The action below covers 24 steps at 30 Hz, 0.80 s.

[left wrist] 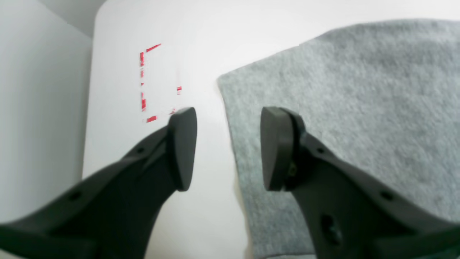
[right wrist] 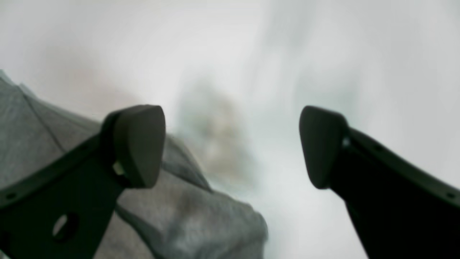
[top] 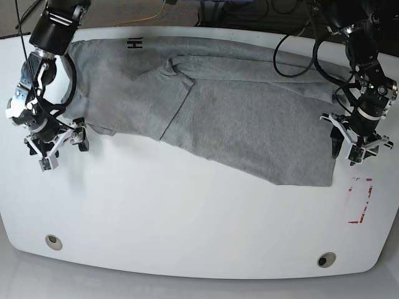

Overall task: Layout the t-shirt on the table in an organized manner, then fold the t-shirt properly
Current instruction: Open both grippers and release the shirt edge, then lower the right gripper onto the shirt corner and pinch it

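At the right of the base view the left gripper (top: 346, 151) hangs with its jaws parted and nothing between them, straddling the edge of the t-shirt (top: 237, 118), while at the left of that view the right gripper (top: 61, 149) stands spread wide and empty just off the shirt's bunched corner. The grey shirt lies crumpled across the upper half of the glossy white table (top: 187, 218), with a red outline mark (top: 360, 199) at lower right and two round holes (top: 53, 242) near the bottom edge (dark cables trail past the top). The shirt's black lettering (top: 134, 43) is mostly folded under, and the right wrist view shows the shirt's edge and corner at lower left.
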Available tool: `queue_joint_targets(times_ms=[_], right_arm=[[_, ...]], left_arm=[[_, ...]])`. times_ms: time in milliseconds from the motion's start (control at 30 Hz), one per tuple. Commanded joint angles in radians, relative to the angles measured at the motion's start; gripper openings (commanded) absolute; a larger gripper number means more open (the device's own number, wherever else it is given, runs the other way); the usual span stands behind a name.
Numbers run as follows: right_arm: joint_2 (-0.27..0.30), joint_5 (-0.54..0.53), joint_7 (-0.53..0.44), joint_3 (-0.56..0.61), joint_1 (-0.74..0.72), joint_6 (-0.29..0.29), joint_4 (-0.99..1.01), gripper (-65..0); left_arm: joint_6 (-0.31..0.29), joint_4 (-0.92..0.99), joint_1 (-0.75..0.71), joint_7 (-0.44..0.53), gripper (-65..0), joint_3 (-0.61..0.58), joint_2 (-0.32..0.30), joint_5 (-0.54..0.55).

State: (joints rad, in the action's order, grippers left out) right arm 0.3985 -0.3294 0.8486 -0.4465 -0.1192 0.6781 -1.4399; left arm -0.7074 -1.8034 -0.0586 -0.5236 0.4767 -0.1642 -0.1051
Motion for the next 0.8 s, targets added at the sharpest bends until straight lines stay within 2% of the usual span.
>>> queue_joint_targets(times_ms=[0,300,767], right_arm=[[0.02,-0.014,-0.019,0.019,-0.046,0.002,0.018,-8.9],[0.02,-0.014,-0.019,0.071,-0.09,0.002,0.089,-8.9],[0.014,-0.014,-0.05,0.073,-0.043,0.02,0.141,-9.1]], left_arm=[[0.009,-0.016,0.01,0.026,-38.3,0.003,-0.011,0.012],[0.009,-0.014,0.01,0.026,-38.3,0.001,-0.011,0.012],[0.009,-0.012,0.01,0.026,-38.3,0.001,-0.011,0.012]])
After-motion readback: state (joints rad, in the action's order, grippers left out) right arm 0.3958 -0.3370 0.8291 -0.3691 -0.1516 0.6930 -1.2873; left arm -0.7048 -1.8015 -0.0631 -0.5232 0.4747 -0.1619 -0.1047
